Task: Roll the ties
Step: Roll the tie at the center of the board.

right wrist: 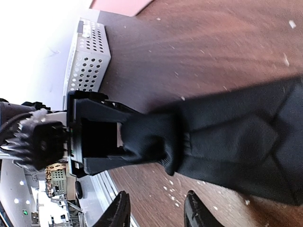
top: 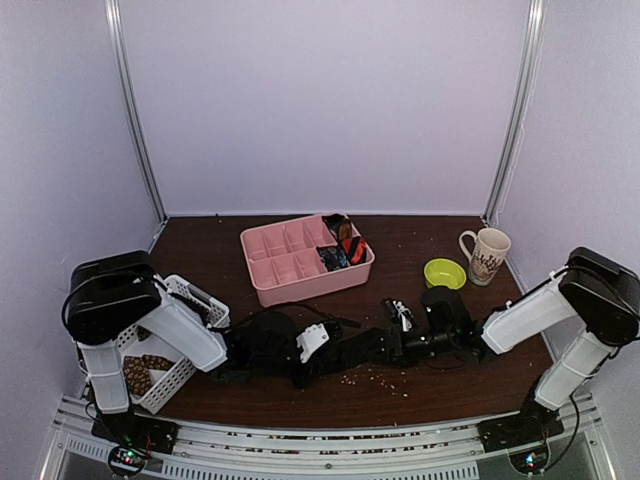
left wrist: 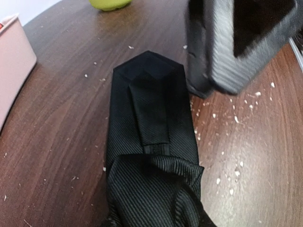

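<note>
right under the left wrist lens the black tie [left wrist: 151, 118] bunches into a wad, and its pointed end stretches flat toward 12 o'clock on the dark wooden table [left wrist: 52, 142]. seen from the right wrist, the left gripper [right wrist: 128, 137] pinches that wad between its two fingers. the right gripper [right wrist: 156, 213] sits just beside the tie's pointed end, jaws spread with nothing between them. from above, the tie lies at the table's front middle, between the two grippers. the pink divided tray [top: 280, 265] sits at 12 o'clock from it, with coiled ties [top: 342, 245], dark and orange-striped, in its right-hand compartments. the white basket [top: 200, 295] stands at 9 o'clock, holding brown patterned ties [top: 140, 375]. a mug [top: 486, 255] stands at 2 o'clock, a green bowl [top: 445, 273] just beside it. pale crumbs [left wrist: 236, 118] dot the wood around the tie.
</note>
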`<move>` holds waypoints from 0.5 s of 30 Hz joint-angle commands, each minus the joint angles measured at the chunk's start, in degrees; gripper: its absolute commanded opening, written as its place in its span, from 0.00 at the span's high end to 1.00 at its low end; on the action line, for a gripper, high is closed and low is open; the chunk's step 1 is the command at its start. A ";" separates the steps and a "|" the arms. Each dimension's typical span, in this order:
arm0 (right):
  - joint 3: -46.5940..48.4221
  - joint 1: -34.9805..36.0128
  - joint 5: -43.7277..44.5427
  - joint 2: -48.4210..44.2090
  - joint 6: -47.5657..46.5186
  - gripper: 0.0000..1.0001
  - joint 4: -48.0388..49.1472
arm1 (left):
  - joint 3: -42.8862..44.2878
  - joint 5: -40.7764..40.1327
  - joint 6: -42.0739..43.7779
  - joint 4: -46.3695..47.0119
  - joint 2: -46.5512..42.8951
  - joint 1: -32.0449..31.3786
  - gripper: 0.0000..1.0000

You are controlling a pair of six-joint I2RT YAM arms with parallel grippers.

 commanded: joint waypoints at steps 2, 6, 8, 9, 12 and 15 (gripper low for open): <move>7.10 -0.06 1.86 -0.30 -6.97 0.63 -12.14 | 2.42 7.59 5.28 -18.00 -1.38 1.13 0.65; 12.17 0.02 2.46 3.82 -9.75 0.66 -15.85 | 2.05 9.54 5.93 -17.67 -1.24 1.34 0.65; 13.29 0.00 2.47 6.24 -10.21 0.69 -16.30 | 1.82 9.64 5.73 -17.31 -1.19 1.56 0.66; 13.55 0.05 2.35 7.44 -10.34 0.70 -16.25 | 1.74 9.56 5.74 -17.21 -1.25 1.77 0.65; 12.83 0.12 2.73 10.02 -10.90 0.72 -16.51 | 0.97 9.37 5.78 -16.57 -2.08 2.23 0.64; 10.09 0.11 3.19 11.39 -10.77 0.74 -15.72 | -0.26 8.90 5.99 -16.00 -4.29 2.74 0.63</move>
